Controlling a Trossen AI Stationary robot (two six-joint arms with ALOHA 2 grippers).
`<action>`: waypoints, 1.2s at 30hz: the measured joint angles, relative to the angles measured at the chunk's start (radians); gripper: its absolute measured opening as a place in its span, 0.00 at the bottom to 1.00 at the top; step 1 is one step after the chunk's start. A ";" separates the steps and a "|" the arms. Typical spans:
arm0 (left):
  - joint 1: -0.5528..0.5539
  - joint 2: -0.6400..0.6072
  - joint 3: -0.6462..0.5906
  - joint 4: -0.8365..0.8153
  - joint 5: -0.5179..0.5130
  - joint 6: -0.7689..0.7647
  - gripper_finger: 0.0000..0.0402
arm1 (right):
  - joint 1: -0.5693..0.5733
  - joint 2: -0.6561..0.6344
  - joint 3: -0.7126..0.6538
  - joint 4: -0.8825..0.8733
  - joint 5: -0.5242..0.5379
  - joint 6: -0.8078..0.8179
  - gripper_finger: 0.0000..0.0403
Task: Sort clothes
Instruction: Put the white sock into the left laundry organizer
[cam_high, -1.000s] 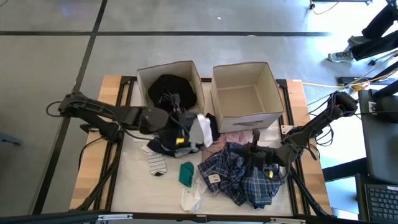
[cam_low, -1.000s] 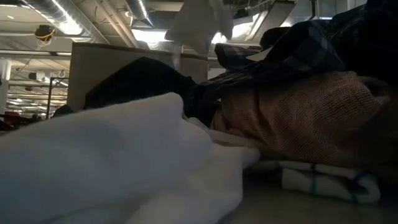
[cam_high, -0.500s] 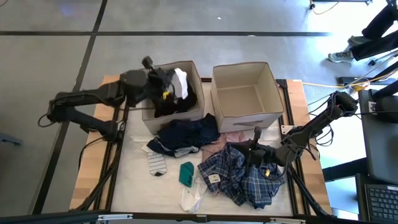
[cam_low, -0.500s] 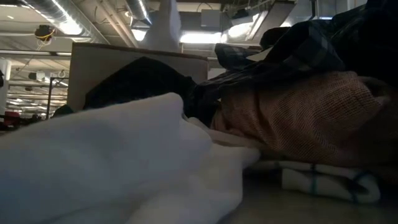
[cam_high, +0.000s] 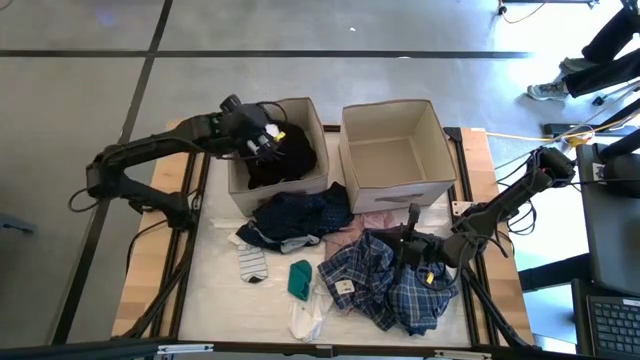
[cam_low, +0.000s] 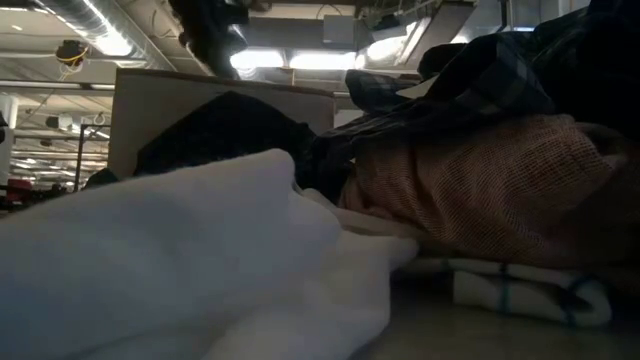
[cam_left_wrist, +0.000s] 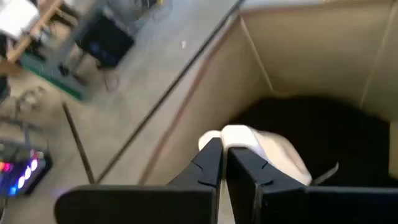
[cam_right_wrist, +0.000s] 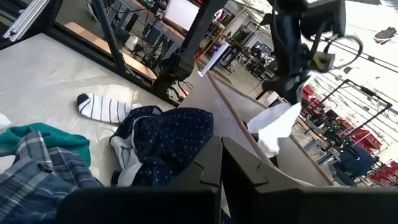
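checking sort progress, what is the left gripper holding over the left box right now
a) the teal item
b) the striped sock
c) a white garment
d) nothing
c: the left gripper is shut on a white garment above the black clothes in the left box.

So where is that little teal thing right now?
In the high view the teal item lies on the table's front half, between the striped sock on its left and the blue-plaid garment on its right.

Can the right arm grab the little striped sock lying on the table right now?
Probably not easily. The right gripper sits shut well above the blue-plaid shirt, and the striped sock lies far across the table, beyond the small teal item.
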 joint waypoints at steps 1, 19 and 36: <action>0.003 0.010 0.000 -0.015 0.001 -0.007 0.02 | 0.000 0.000 0.000 0.000 0.000 0.000 0.03; 0.004 0.040 0.005 -0.038 0.007 -0.091 0.31 | 0.000 0.000 0.000 -0.020 0.000 0.001 0.03; -0.439 0.010 0.043 0.195 0.447 -0.232 0.39 | 0.000 0.000 0.000 -0.038 -0.001 0.001 0.03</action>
